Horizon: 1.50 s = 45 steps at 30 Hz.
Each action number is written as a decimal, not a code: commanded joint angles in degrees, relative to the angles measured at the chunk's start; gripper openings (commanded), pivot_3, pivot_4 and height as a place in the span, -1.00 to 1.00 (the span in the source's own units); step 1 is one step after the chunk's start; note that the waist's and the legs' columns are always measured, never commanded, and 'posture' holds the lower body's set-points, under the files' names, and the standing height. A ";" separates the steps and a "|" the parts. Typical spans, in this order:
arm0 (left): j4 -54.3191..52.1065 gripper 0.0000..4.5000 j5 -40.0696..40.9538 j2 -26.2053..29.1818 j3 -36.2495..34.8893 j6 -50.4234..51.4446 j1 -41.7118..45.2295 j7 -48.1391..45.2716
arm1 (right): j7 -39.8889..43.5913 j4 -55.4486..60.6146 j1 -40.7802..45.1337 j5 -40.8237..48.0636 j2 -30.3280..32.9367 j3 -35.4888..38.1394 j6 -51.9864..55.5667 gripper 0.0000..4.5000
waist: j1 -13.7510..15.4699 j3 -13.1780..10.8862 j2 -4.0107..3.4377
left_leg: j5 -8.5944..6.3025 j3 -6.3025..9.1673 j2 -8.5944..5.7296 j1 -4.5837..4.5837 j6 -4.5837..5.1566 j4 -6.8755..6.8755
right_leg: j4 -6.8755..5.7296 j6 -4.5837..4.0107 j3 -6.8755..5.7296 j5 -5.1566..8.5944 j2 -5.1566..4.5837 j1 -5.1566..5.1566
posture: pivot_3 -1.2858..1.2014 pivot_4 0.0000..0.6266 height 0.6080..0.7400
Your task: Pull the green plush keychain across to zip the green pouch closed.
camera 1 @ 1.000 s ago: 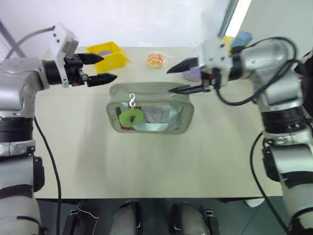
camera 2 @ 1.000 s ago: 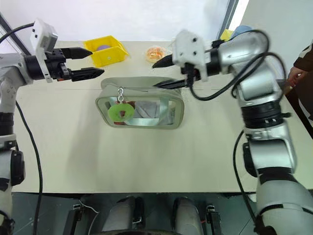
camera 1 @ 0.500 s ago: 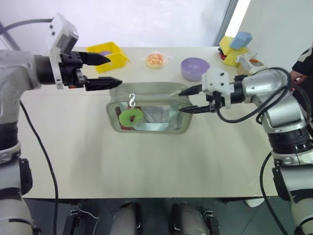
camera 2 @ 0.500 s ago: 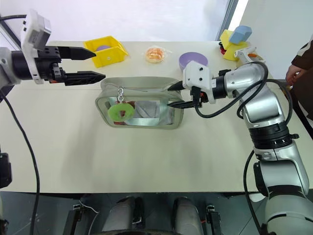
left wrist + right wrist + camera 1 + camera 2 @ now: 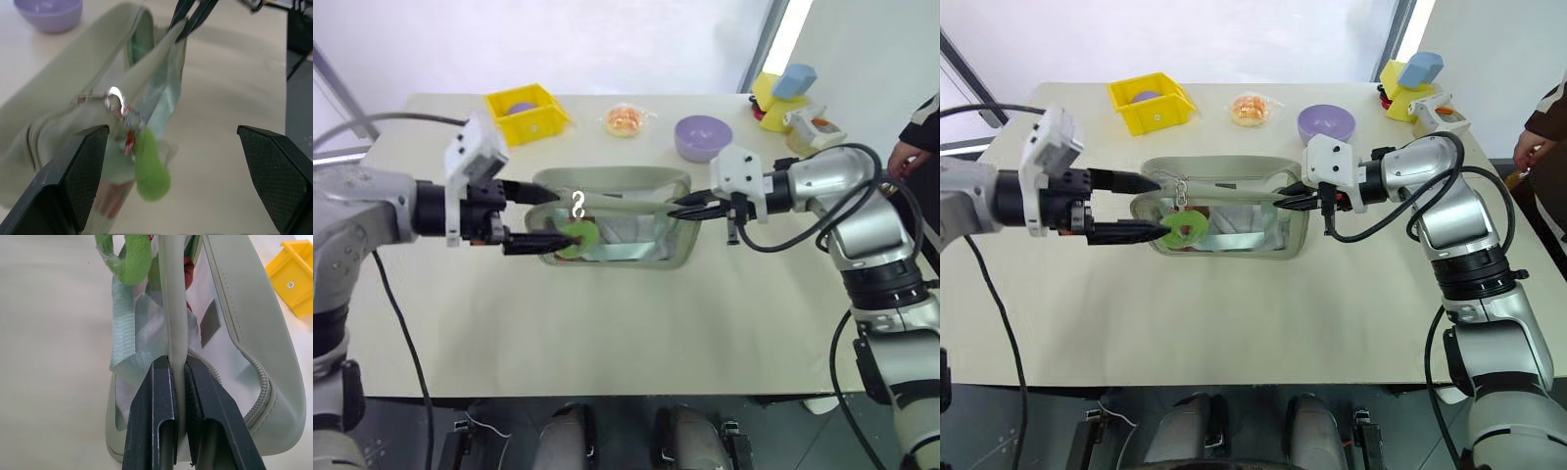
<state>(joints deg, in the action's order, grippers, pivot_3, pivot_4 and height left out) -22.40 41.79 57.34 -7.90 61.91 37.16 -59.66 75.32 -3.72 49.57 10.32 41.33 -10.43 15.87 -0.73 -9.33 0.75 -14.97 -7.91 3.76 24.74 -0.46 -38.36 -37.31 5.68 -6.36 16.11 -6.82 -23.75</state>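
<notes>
The green pouch (image 5: 626, 182) lies in the middle of the table, its zip open along the top. The green plush keychain (image 5: 576, 233) hangs on a silver chain (image 5: 577, 204) at the pouch's left end, over the clear window. My left gripper (image 5: 543, 217) is open, one finger above and one below the keychain, not touching it; its wrist view has the keychain (image 5: 149, 166) between the wide-apart fingers (image 5: 83, 161). My right gripper (image 5: 683, 204) is shut on the pouch's right end, pinching the upper edge (image 5: 172, 308) between both fingers (image 5: 156, 396).
At the back of the table stand a yellow bin (image 5: 529, 111), an orange-filled packet (image 5: 626, 119) and a purple bowl (image 5: 704, 137). Yellow and blue items (image 5: 783, 88) sit at the back right corner. A person's hand (image 5: 906, 152) shows at the right edge.
My left gripper came down and inward from the pouch's back left, and now straddles the keychain. My right gripper, open around the pouch's right end before, has shut on its edge.
</notes>
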 commanded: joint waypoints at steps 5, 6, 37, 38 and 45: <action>-2.28 1.00 -3.58 0.66 2.64 -7.30 -5.09 0.39 | 0.46 1.16 0.79 0.54 -0.05 0.34 -0.34 -0.98 | 0.03 0.00 0.00 | 0.00 -0.04 0.00 -0.03 0.00 0.01 | 0.02 0.00 -0.01 0.00 0.00 0.04 | 0.03 -0.52 0.98; -2.41 1.00 -3.53 0.31 2.80 -7.65 -5.58 0.57 | 0.45 1.32 0.82 0.62 -0.08 0.36 -0.13 -0.98 | 0.02 0.00 0.00 | 0.00 -0.05 0.00 -0.05 0.00 0.01 | 0.02 0.00 -0.01 0.00 0.00 0.05 | 0.03 -0.52 0.98; 9.15 -0.97 4.61 6.05 -2.51 -3.18 6.36 -3.90 | 0.19 -0.08 1.63 0.39 -0.68 0.49 -0.75 -1.00 | -0.01 0.00 0.00 | 0.00 -0.06 0.00 -0.24 0.00 0.09 | 0.08 0.00 -0.01 0.00 0.01 0.21 | 0.03 -0.52 0.98; 10.07 -0.97 4.61 6.58 -2.62 -3.23 6.98 -4.23 | 0.19 0.03 1.57 0.42 -0.66 0.50 -0.73 -1.00 | -0.01 0.00 0.00 | 0.00 -0.07 0.00 -0.24 0.00 0.09 | 0.08 0.00 -0.01 0.00 0.01 0.21 | 0.03 -0.52 0.98; 20.45 -0.97 -6.12 10.37 1.90 -15.11 6.05 -8.85 | 0.25 -0.30 1.47 0.22 -0.70 0.36 -1.23 -1.00 | -0.03 0.00 0.00 | 0.00 -0.12 -0.01 -0.25 0.00 0.10 | 0.08 0.00 -0.01 0.00 0.02 0.20 | 0.03 -0.52 0.98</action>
<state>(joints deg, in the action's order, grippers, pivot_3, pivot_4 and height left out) -2.67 37.63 67.05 -6.06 49.60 43.37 -67.45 75.63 -4.70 49.94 10.27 40.78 -10.53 15.56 -0.75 -9.33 0.75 -14.98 -8.04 3.76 24.49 -0.46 -38.26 -37.21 5.68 -6.36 16.11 -6.80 -23.54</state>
